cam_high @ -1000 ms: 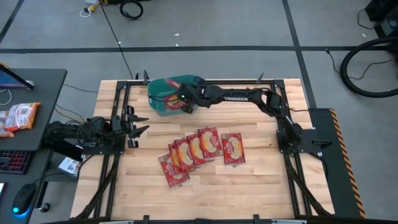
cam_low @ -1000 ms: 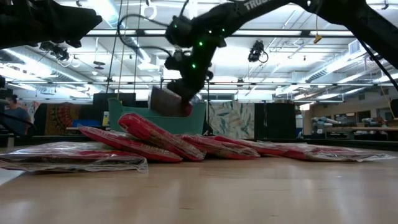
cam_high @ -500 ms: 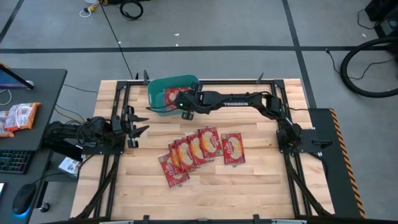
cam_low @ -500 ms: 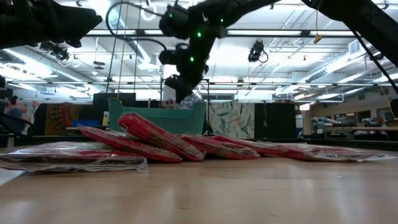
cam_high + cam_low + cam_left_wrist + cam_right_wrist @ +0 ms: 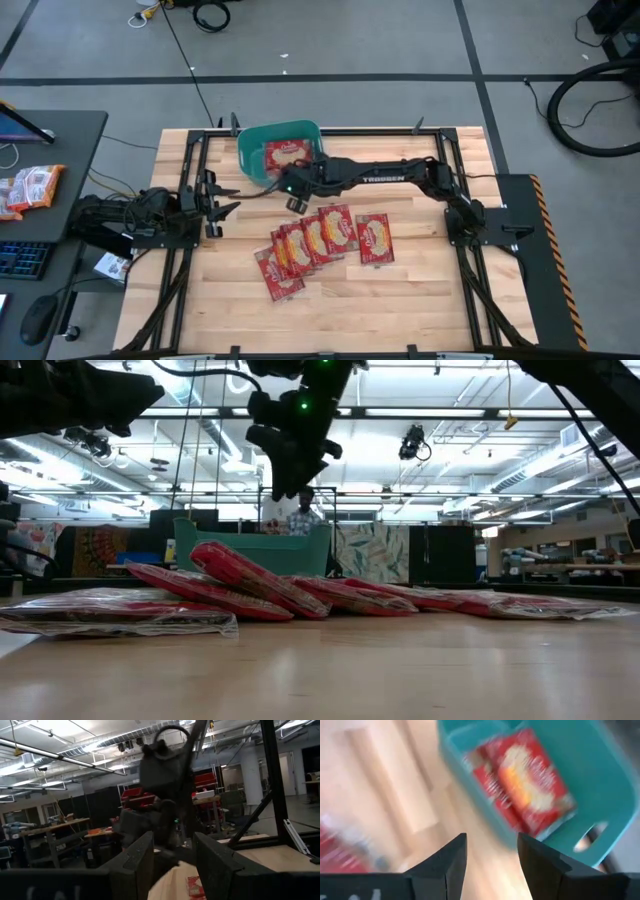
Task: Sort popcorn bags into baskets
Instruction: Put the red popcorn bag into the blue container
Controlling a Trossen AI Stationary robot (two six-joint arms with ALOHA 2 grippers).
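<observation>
Several red popcorn bags (image 5: pixel 318 243) lie overlapping in a row on the wooden table, seen edge-on in the low view (image 5: pixel 250 588). The teal basket (image 5: pixel 250 150) stands at the table's far edge and holds red popcorn bags (image 5: pixel 287 155), which also show in the right wrist view (image 5: pixel 530 795). My right gripper (image 5: pixel 296 197) hangs open and empty just on the near side of the basket (image 5: pixel 600 780), high above the row (image 5: pixel 290 475). My left gripper (image 5: pixel 225 197) waits open at the table's left, its fingers (image 5: pixel 215 865) holding nothing.
A black frame (image 5: pixel 195 160) runs around the table top. Bare wood lies near the front edge, below the row of bags. A side desk (image 5: pixel 40 190) at the far left carries orange-and-white snack packets (image 5: pixel 30 188).
My right gripper held a popcorn bag at the basket, then opened and let it go; the bag now lies in the basket. The gripper has since risen and drawn back toward the table's near edge, over the gap between basket and row.
</observation>
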